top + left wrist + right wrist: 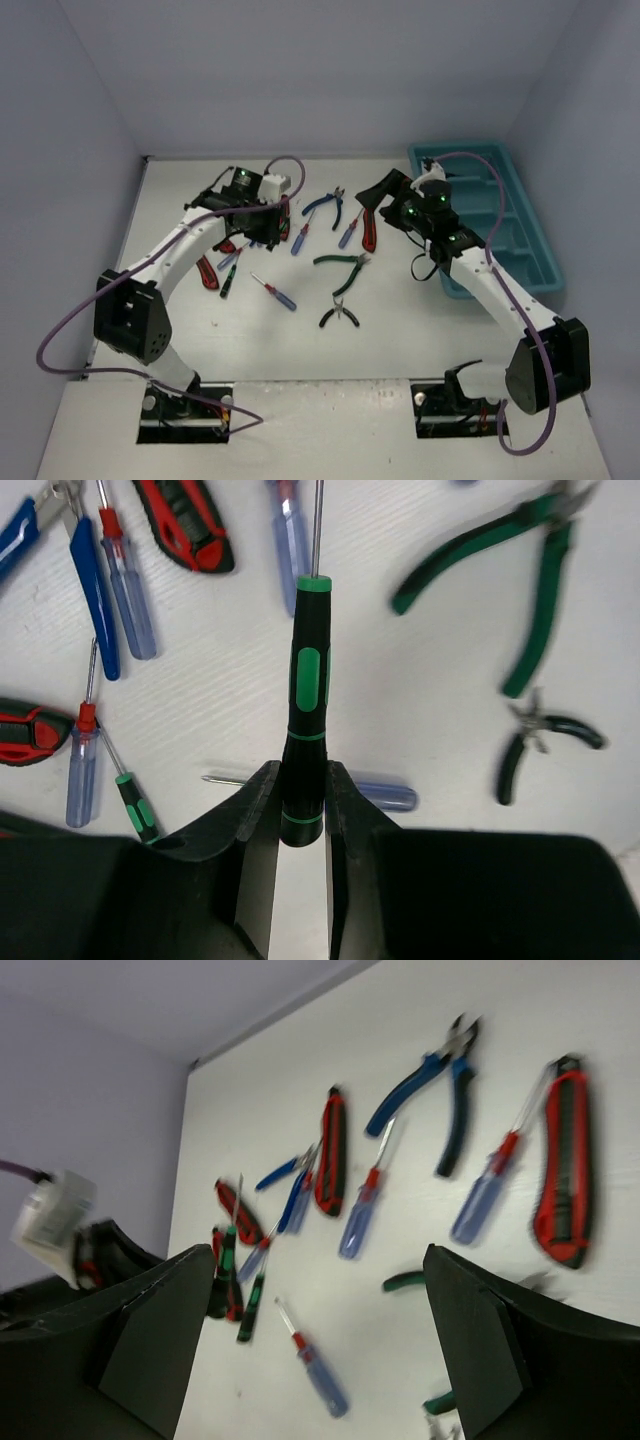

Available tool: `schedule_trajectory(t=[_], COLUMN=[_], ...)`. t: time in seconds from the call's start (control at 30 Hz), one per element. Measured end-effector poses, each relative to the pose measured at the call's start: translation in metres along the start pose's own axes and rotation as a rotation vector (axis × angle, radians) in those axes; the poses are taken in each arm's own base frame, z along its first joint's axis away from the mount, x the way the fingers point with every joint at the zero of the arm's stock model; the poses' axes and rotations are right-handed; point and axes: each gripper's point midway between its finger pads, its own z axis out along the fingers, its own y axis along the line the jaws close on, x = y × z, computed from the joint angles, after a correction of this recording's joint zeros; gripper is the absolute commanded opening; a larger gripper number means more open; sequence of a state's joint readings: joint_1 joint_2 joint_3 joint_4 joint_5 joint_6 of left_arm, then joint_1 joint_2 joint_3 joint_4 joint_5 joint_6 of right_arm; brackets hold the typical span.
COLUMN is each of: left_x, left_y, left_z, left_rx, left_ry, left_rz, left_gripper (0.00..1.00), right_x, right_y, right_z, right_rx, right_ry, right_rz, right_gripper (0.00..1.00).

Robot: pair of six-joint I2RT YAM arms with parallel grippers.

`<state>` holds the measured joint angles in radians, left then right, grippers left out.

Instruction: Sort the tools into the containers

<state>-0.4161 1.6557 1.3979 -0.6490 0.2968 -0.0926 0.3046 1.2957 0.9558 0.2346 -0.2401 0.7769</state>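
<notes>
Pinching black screwdriver (306,695), green bands, thin steel shaft: left gripper (303,783).

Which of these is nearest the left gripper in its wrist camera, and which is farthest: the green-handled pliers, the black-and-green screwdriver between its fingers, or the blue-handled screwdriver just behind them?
1. black-and-green screwdriver: clamped in the left gripper itself.
2. blue-handled screwdriver: lying crosswise just behind it, to the right.
3. green-handled pliers: far off, upper right.

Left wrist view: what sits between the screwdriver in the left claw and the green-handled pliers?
Nothing; bare white table separates the black-green screwdriver, clamped in the left claw, from the green-handled pliers, as the left wrist view shows.
</notes>
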Motion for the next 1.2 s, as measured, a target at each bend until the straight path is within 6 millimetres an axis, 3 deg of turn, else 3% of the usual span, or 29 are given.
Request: schedule_trajectory(t=[0.1, 0.23, 0.43, 0.67, 0.77, 0.87, 0.93, 1.0, 1.03, 1.2], left_x=[-0.018, -0.033, -0.04, -0.048, -0.049, -0.049, -0.049, -0.049, -0.049, -0.049], left_y=[-0.024, -0.057, -0.093, -0.109, -0.114, -0.117, -0.117, -0.116, -0.116, -0.114], left_z=[-0.038, -0.066, -0.083, -0.09, -0.091, -0.091, -0.091, -0.09, -0.089, -0.084], left_rx=[0.065, 0.156, 0.278, 0.334, 0.346, 0.352, 0.351, 0.348, 0.346, 0.329], left_ry=[-0.113, -0.212, -0.291, -0.33, -0.332, -0.331, -0.332, -0.33, -0.327, -0.32], left_rz=[-0.004, -0.004, -0.037, -0.074, -0.078, -0.082, -0.084, -0.087, -0.089, -0.094], left_gripper=[0.0, 0.0, 0.0, 0.0, 0.0, 0.0, 0.0, 0.02, 0.06, 0.54], right_x=[0.033, 0.061, 0.077, 0.081, 0.085, 0.086, 0.087, 0.086, 0.085, 0.083], right_y=[0.029, 0.056, 0.088, 0.106, 0.108, 0.108, 0.108, 0.11, 0.115, 0.117], right_z=[0.0, -0.004, -0.007, 0.0, 0.002, 0.007, 0.009, 0.01, 0.01, 0.012], right_rx=[-0.055, -0.107, -0.185, -0.226, -0.231, -0.228, -0.229, -0.237, -0.25, -0.256], right_ry=[0.065, 0.111, 0.117, 0.116, 0.123, 0.126, 0.127, 0.124, 0.12, 0.111], right_rz=[-0.02, -0.027, -0.021, -0.017, -0.019, -0.018, -0.021, -0.019, -0.016, -0.03], right_gripper=[0.85, 0.85, 0.85, 0.78, 0.66, 0.38, 0.14, 0.05, 0.0, 0.0])
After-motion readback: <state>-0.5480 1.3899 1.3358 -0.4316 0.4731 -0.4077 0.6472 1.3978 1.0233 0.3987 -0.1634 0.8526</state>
